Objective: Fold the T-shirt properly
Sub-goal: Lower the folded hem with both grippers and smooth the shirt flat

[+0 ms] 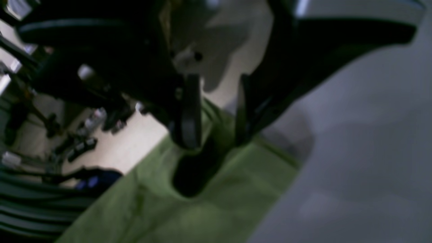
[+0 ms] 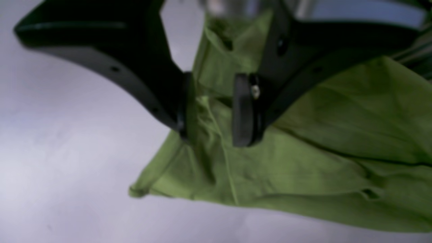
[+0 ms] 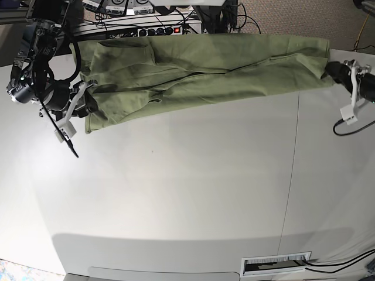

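The olive-green T-shirt (image 3: 205,73) lies stretched in a long band along the far edge of the grey table (image 3: 176,193). My right gripper (image 3: 88,102) is at the shirt's left end in the base view. In the right wrist view, my right gripper (image 2: 213,138) stands open, with a loose ridge of the T-shirt (image 2: 320,152) between its fingers. At the shirt's other end is my left gripper (image 3: 329,70). In the left wrist view, my left gripper (image 1: 216,143) is open too, straddling the hem of the T-shirt (image 1: 202,209) without pinching it.
Power strips and cables (image 3: 152,28) sit just behind the table's far edge. A slotted opening (image 3: 275,264) is set into the near edge at the right. A loose cable (image 3: 343,126) hangs from the left arm over the table's right side.
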